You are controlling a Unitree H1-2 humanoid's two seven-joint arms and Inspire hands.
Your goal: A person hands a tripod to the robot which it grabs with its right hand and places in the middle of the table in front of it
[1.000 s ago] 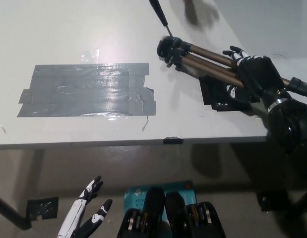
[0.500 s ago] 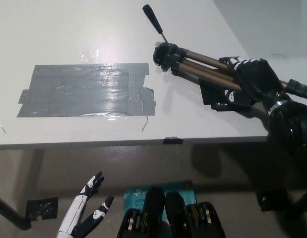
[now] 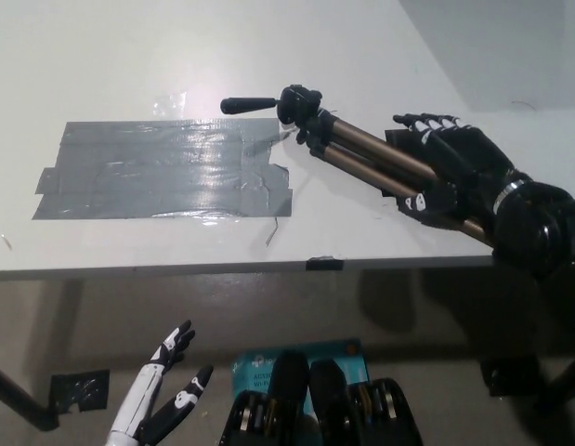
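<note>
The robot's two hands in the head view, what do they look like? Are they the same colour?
No. The right hand is glossy black with small white marks on the fingers, and a thin silver ring circles its wrist ahead of a bulky, rounded black forearm. The left hand, at the lower left, is slim and white with black fingertips and black patches between the segments. No loose cables show on either.

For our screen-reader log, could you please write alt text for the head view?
The black right hand is open around a folded tripod lying on the white table, its head beside a grey tape patch. The white left hand hangs open below the table edge.
</note>
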